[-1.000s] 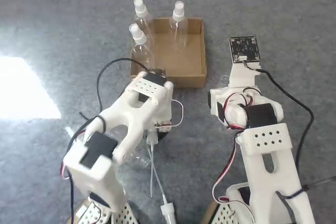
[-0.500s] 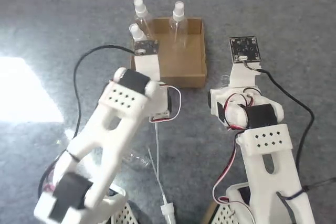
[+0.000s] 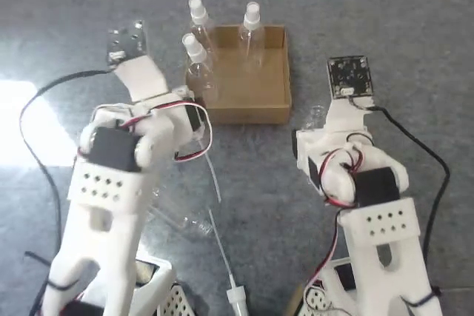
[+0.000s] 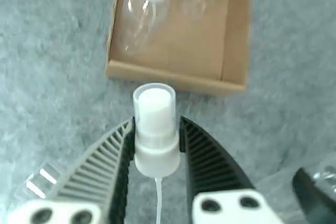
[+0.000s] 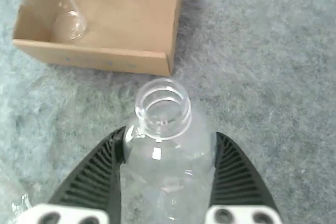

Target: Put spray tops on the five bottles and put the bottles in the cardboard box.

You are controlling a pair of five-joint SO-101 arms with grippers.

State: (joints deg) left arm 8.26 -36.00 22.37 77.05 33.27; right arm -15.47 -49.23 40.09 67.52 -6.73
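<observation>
Imo ~halfway: 3 capped bottles [image 3: 200, 72] in the cardboard box [image 3: 255, 90], right gripper [image 5: 170, 135] clamped on uncapped bottle [image 5: 166, 166] just outside it, left gripper [image 4: 156, 125] pinching a spray top [image 4: 154, 103], 5th bottle [image 3: 181, 220] + loose top [image 3: 235, 300] lying on the table [image 3: 415, 42].

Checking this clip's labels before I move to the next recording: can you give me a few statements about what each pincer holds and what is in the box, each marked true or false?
1. The left pincer grips a spray top. True.
2. The bottle in the right pincer has a spray top on. False: its neck is open.
3. Three capped bottles stand in the cardboard box. True.
4. A loose spray top lies inside the box. False: the loose spray top lies on the table, near the arms' bases.
</observation>
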